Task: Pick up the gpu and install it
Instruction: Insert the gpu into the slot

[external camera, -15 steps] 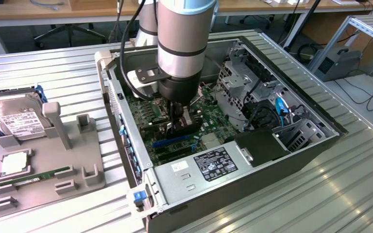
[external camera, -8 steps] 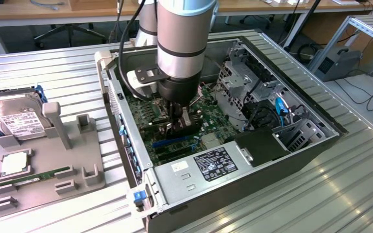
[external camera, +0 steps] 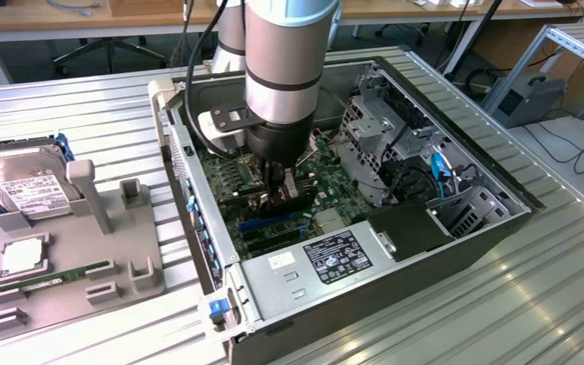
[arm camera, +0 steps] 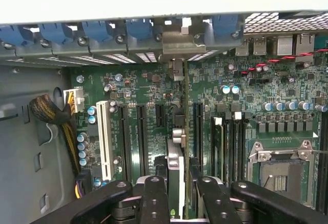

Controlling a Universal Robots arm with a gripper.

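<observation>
Wrist view has the gripper (arm camera: pixel 179 183) clamped on the gpu (arm camera: pixel 175 170) edge-on above the motherboard (arm camera: pixel 154 88); slight misalignment could jam it against the slot.

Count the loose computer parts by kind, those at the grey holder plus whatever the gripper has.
hard drive: 1
RAM stick: 1
square silver chip: 1
gpu, gripped in the gripper: 1
Total: 4
</observation>
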